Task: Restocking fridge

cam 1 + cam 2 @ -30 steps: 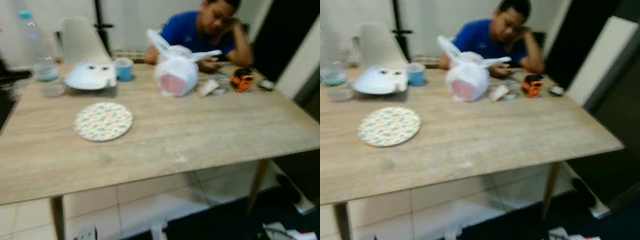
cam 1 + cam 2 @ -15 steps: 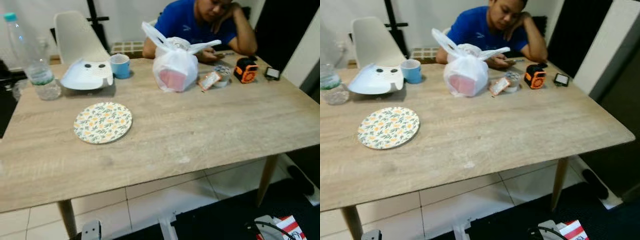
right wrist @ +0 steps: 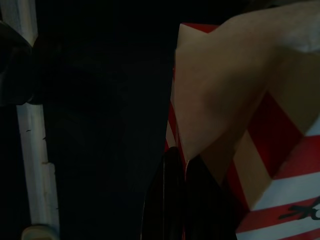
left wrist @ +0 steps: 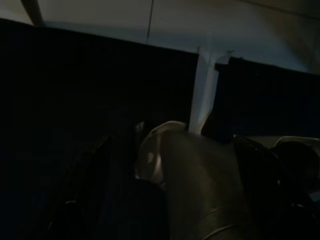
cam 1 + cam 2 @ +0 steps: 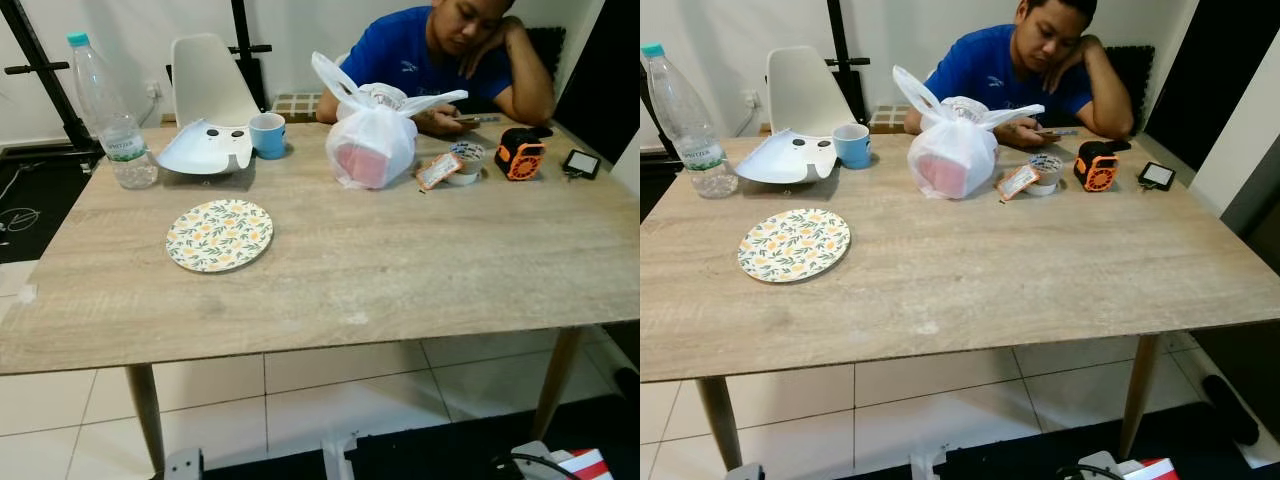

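Two eye views: white bag (image 5: 372,142) at upper centre of the wooden surface (image 5: 400,270), beside a person (image 5: 1030,65).
Left wrist view: dark; left end effector state cannot be told.
Right wrist view: right end effector (image 3: 182,200) clenched on red-striped bag (image 3: 260,150).
Risk: thin pinch may slip while walking.

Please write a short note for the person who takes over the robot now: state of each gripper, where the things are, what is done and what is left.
Right gripper: hanging low, fingers shut on a red-and-white carton.
Left gripper: arm hangs idle in the dark; fingers cannot be judged.
Wooden table ahead holds a tied white plastic bag near the far middle, a water bottle at far left, a blue cup, a floral plate, a tape roll and an orange device. A person sits at the far side.
Done: carton is in hand.
Left: no fridge is visible here, so the stocking is probably still to do.
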Controlling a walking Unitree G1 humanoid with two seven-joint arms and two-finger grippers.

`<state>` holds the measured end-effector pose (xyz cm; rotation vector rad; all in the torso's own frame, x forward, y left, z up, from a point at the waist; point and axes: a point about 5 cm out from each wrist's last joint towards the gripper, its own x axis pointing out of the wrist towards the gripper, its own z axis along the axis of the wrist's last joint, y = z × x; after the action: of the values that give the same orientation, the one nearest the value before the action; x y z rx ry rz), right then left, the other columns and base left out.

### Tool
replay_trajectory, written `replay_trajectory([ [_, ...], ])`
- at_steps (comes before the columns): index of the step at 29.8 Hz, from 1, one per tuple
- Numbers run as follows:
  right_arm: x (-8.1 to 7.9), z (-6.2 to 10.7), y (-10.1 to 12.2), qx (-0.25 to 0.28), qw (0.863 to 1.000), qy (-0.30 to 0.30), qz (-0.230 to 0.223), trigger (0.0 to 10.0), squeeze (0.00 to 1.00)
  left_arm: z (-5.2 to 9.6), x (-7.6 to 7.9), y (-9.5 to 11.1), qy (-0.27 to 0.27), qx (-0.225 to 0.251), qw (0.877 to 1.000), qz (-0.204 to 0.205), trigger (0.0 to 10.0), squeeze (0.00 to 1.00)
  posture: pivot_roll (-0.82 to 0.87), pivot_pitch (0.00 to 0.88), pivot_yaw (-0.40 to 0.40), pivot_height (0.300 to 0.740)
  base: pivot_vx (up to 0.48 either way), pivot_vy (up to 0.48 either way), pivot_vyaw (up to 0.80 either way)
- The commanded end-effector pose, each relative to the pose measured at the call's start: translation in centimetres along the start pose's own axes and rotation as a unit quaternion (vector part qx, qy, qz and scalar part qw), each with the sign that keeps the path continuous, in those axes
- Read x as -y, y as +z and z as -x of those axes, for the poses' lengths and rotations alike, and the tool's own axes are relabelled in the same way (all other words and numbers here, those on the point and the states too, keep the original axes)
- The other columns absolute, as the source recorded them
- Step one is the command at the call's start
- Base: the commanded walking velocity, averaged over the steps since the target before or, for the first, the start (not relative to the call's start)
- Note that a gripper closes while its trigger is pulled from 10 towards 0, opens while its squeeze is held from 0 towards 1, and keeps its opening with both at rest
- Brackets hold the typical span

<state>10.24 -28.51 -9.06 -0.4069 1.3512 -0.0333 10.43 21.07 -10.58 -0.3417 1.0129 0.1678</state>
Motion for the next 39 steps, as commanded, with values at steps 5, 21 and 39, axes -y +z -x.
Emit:
replay_trajectory([
  [5,-0.9,-0.1,0.4,0.005,1.0,0.009,0.016,10.0,0.0,0.0,-0.1,0.0,-0.002,0.0,1.0,0.006,10.0,0.0,-0.04,0.0,-0.002,0.74,0.0,-0.412,0.0],
  [21,-0.7,-0.1,0.8,0.007,0.999,0.004,0.033,10.0,0.0,-0.1,-0.4,1.0,-0.006,0.006,1.0,-0.005,10.0,0.0,-0.05,0.0,0.014,0.74,0.0,-0.43,0.0],
  [39,-1.7,-0.1,0.0,-0.006,0.999,0.014,0.029,10.0,0.0,0.0,-0.3,0.3,-0.004,-0.003,1.0,0.004,10.0,0.0,-0.04,0.0,0.01,0.74,0.0,-0.432,0.0],
])
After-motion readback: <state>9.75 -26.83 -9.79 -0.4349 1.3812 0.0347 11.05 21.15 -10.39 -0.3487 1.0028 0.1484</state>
